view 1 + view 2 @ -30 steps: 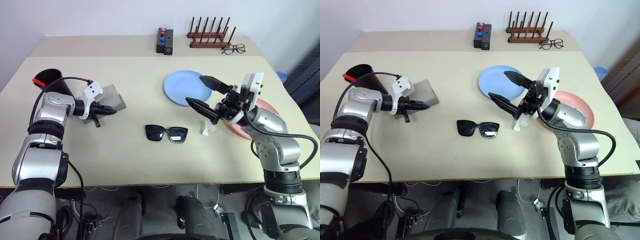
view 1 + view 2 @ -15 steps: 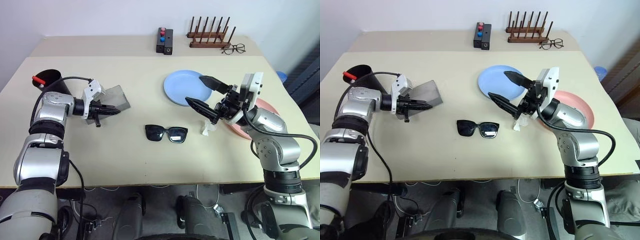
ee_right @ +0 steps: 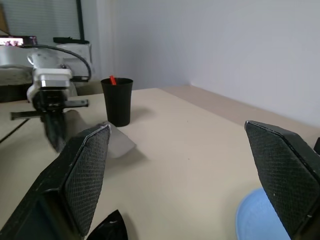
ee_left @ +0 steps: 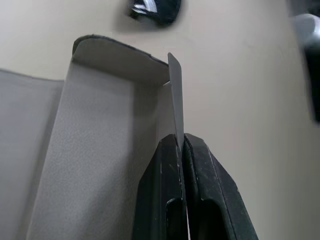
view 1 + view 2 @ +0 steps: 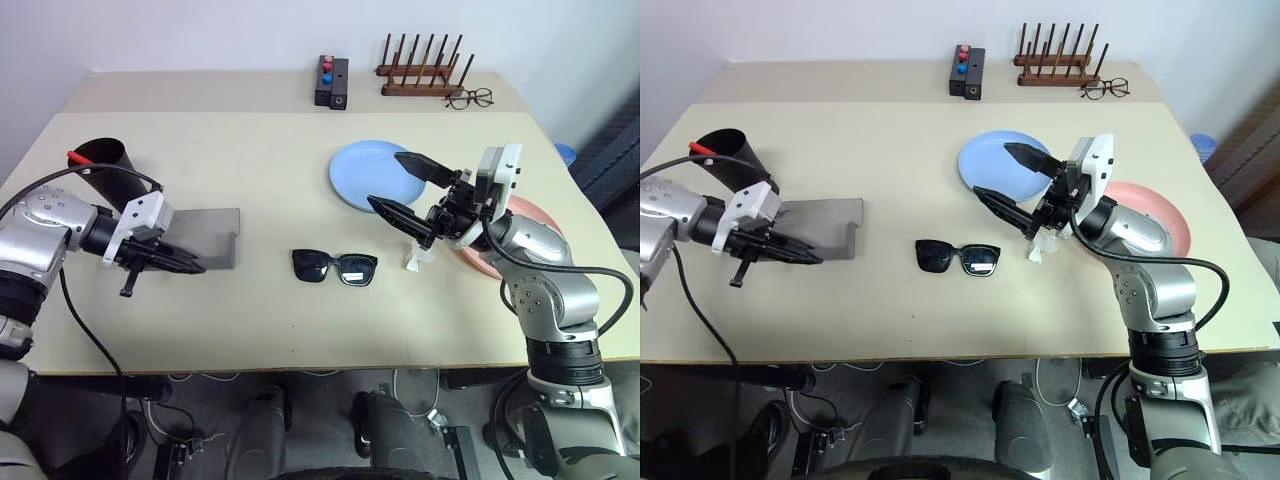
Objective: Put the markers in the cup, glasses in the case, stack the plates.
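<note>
The grey case point(image 5: 200, 238) lies opened out on the table at the left, and my left gripper point(image 5: 185, 266) is shut on its near wall. In the left wrist view the fingers point(image 4: 197, 165) pinch that thin wall. Behind it stands the black cup point(image 5: 105, 160) with a red-capped marker point(image 5: 75, 157) in it. The black glasses point(image 5: 334, 267) lie folded open at the table's middle. My right gripper point(image 5: 385, 180) hangs open above the table between the glasses and the blue plate point(image 5: 365, 175). The right arm partly hides the pink plate point(image 5: 525, 215). A small white thing point(image 5: 414, 262) lies under that gripper.
At the far edge stand a black box with red and blue buttons point(image 5: 330, 82), a wooden peg rack point(image 5: 415, 75) and wire-framed eyeglasses point(image 5: 468, 97). The right wrist view shows the cup point(image 3: 117, 100) and the left gripper on the case point(image 3: 112, 142).
My left gripper pulled back toward me and to the left, dragging the case with it. The case, turned at an angle before, is now roughly square to the table. The right arm kept still.
</note>
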